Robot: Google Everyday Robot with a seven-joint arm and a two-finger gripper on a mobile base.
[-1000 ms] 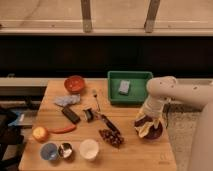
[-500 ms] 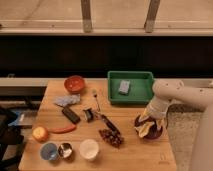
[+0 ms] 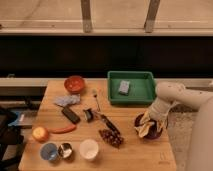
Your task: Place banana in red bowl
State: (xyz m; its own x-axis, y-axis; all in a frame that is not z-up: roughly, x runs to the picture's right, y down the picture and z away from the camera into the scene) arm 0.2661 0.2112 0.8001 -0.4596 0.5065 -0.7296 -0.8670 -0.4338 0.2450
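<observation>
The pale-yellow banana (image 3: pixel 145 128) lies in the dark purple bowl (image 3: pixel 156 134) at the right edge of the wooden table, its ends splayed over the rim. My gripper (image 3: pixel 154 118) is at the end of the white arm coming from the right. It hangs right over the banana, touching or almost touching it. The small red bowl (image 3: pixel 75 83) stands empty at the table's far left, well away from the gripper.
A green tray (image 3: pixel 142 92) holding a grey block (image 3: pixel 124 87) is at the back. On the table are a spoon (image 3: pixel 95 98), black bar (image 3: pixel 70 115), silver packet (image 3: pixel 66 100), orange fruit (image 3: pixel 40 133), red chili (image 3: pixel 62 130), dark grapes (image 3: pixel 111 137), white cup (image 3: pixel 89 148) and blue bowl (image 3: pixel 48 151).
The arm's end has shifted slightly right and down onto the purple bowl and banana. The table objects have not moved.
</observation>
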